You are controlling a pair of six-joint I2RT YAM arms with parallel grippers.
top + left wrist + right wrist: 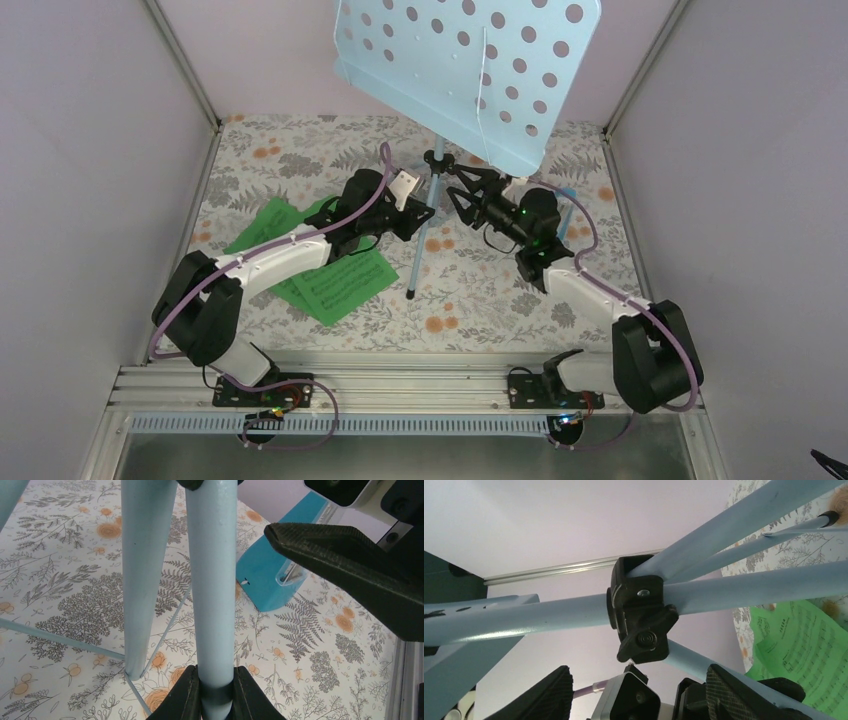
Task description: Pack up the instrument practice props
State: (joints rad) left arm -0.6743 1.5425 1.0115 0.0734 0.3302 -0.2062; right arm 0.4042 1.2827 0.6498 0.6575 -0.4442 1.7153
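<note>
Both arms meet at the pole of the music stand [470,70].
From above, the left gripper [418,208] and right gripper [462,196] flank the pole, green sheet-music pages [335,283] lying on the floral table [480,290] left of it. The left wrist view shows the left gripper [216,687] pinched narrow on the pole, the blue metronome [270,580] just right of it. The right wrist view shows the right gripper [641,675] spread wide before the pole's black collar [641,615], not touching.
</note>
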